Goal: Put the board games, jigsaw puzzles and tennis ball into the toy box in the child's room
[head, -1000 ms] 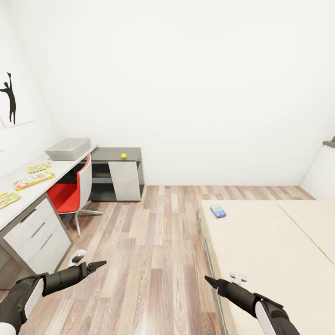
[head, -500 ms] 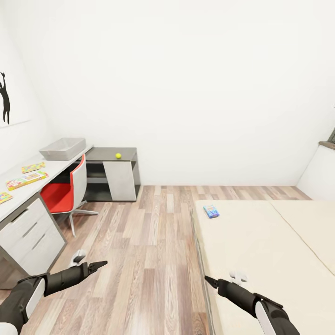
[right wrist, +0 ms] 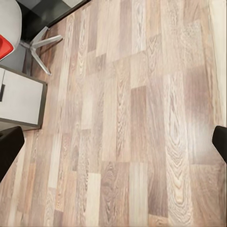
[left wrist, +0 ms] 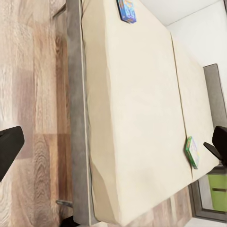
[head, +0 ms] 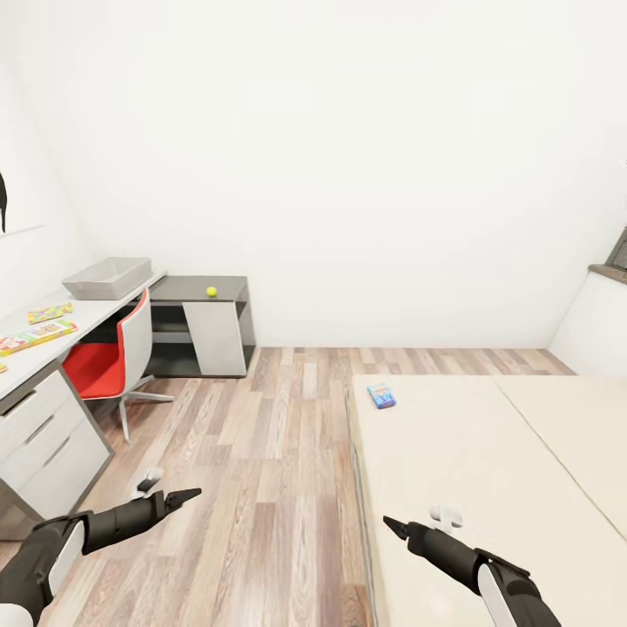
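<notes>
Blue-teal board game (head: 381,396) lies on the bed (head: 488,470), at 12 o'clock from the right gripper (head: 390,525), the nearer arm; both sets of fingers are spread wide, empty.

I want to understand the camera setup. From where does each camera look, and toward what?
Head view: from the robot's head, down over floor, desk and bed; both forearms show.
Left wrist view: along the left fingers toward the bed.
Right wrist view: along the right fingers toward the floor.
Shared: head and left wrist views both show the blue game box.
</notes>
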`<state>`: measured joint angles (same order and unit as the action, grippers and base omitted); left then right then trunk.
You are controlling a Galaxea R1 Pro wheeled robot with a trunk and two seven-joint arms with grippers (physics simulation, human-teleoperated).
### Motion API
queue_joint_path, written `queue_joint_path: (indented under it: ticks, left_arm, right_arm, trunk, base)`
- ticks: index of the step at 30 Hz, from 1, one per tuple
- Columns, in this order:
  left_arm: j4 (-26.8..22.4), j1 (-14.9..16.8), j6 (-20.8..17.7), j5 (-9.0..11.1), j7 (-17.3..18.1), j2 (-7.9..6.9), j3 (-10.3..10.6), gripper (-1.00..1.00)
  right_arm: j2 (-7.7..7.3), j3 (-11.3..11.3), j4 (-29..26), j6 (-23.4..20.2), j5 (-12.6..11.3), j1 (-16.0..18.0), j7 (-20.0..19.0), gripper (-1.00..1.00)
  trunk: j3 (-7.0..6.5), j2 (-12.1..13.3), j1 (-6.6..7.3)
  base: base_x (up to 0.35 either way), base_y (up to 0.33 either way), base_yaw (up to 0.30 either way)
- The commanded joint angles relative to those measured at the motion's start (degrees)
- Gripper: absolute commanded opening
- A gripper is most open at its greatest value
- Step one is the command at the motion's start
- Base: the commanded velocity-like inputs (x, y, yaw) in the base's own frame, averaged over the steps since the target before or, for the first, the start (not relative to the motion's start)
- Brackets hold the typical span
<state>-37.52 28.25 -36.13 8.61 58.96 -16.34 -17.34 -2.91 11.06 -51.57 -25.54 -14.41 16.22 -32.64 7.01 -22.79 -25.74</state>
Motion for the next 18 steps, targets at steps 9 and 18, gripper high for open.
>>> queue_joint_path:
  ticks: [9,18]
  left_arm:
    - [-0.01,0.05,-0.43,0.18,0.11,0.0,-0.06,1.0]
    - [-0.01,0.05,-0.43,0.18,0.11,0.0,-0.06,1.0]
  right_arm:
    - [0.01,0.1,-0.02,-0.48,-0.44,0.04,-0.09,1.0]
    - [0.01,0.1,-0.02,-0.48,-0.44,0.04,-0.12,1.0]
  trunk:
    - [0.13,-0.13,-0.04]
    - [0.13,-0.13,-0.04]
  base:
    - [0.0,-0.208,0.0]
    - [0.0,-0.208,0.0]
